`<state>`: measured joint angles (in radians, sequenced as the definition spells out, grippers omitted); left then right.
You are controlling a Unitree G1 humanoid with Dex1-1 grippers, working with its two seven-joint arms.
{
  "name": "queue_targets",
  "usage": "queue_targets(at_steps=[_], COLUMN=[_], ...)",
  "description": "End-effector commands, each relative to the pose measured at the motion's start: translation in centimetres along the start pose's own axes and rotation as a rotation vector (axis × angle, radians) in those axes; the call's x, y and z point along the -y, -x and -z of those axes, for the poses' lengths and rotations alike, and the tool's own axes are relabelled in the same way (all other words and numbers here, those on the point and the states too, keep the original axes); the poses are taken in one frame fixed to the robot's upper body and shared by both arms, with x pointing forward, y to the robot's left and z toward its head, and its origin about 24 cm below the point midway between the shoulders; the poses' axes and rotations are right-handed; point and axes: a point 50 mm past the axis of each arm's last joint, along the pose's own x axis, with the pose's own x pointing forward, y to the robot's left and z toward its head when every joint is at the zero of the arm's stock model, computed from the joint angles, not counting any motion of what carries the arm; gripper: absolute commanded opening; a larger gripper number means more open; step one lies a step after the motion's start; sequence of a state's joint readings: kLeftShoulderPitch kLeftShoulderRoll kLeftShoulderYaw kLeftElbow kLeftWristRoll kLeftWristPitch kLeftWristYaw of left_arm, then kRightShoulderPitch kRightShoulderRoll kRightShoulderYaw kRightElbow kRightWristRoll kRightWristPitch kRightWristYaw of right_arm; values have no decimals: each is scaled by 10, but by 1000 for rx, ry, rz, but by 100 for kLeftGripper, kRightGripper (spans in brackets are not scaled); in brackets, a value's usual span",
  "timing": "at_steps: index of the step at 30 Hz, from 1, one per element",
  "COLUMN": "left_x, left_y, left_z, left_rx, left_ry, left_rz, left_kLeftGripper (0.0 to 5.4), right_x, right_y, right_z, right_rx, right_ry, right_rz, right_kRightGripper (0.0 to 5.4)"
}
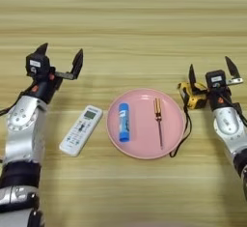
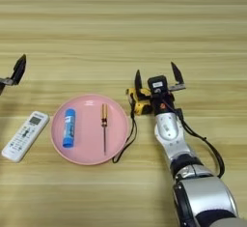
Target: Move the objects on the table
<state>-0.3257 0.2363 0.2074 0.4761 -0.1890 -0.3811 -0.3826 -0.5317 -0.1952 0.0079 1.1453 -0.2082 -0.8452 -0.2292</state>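
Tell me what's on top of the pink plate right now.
On the pink plate lie a blue glue stick on its left half and a wooden-handled screwdriver on its right half, apart from each other. Nothing covers them; only the plate surface beneath each is hidden.

Plate (image 1: 144, 148) sits mid-table (image 1: 125, 23), between the two grippers and nearer the camera than both. Glue stick (image 1: 124, 121) lies in the plate's left half, screwdriver (image 1: 158, 120) in its right half, apart. Remote control (image 1: 81, 129) lies left of the plate, below and right of the left gripper (image 1: 60, 58) jaws. Tape measure (image 1: 192, 95) lies just below-left of the right gripper (image 2: 156, 78) jaws, its strap (image 1: 184, 134) trailing along the plate's right rim.
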Motion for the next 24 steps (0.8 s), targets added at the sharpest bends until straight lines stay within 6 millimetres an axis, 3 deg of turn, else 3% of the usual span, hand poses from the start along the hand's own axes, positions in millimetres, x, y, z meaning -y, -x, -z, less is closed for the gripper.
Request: queue_targets(at_steps=[1,11,24], left_x=[1,-12,7], left_y=[-16,-16,-21], left_z=[14,33,33], left_rx=[-23,-71,-33], left_ry=[-50,-112,-139], left_rz=[-54,-234,-232], left_kLeftGripper=[539,539,539], right_x=[5,14,34], right_y=[-1,3,4], right_z=[-1,2,4], right_rx=[9,8,12], right_ry=[-19,-35,-159], right_rz=[6,10,29], right_kRightGripper=[540,540,540])
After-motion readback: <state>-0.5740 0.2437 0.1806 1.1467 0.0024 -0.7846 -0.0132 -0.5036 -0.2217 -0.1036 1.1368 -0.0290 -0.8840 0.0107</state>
